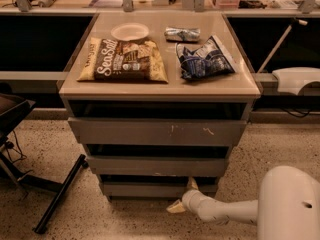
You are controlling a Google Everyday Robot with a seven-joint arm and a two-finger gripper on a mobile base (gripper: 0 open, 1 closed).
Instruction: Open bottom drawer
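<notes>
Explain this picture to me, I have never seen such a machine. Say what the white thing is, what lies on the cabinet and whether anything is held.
There is one picture, from a single camera that looks down at the front of a low cabinet. The white tube at the lower right is the robot's arm. At its tip is the gripper, a two-finger claw, low by the floor and right at the bottom drawer, the lowest of three grey fronts. Its fingers are spread and hold nothing; the upper one reaches the drawer's top edge.

On the cabinet top lie a brown Sea Salt chip bag, a small white plate, a blue snack bag and a small silver packet.
</notes>
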